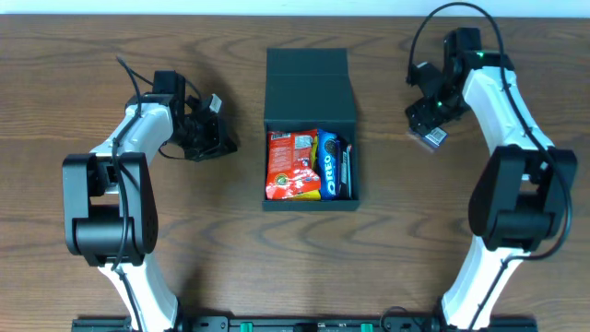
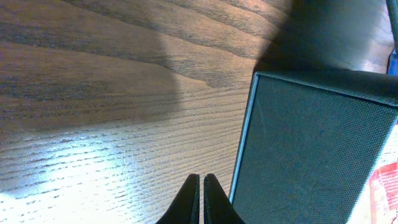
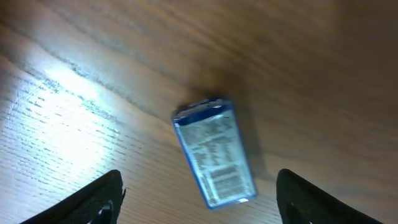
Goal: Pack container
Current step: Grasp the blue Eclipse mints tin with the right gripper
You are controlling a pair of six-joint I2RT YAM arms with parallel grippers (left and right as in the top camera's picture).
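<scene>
we see glare on the brown wood-grain bench (image 1: 92,55), the dark teal-green cardboard container (image 1: 309,74) mid-frame; left claw (image 2: 201,186) pressed together, right claw (image 3: 199,180) spread wide above a blue packet (image 3: 214,155).

container (image 1: 310,78) dark teal | packet (image 1: 290,166) red | table (image 1: 92,55) brown woodgrain

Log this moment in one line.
left gripper: shut, beside dark teal-green cardboard container | right gripper: open above small blue packet | container: lid open, red snack packet and blue Oreo pack inside
</scene>
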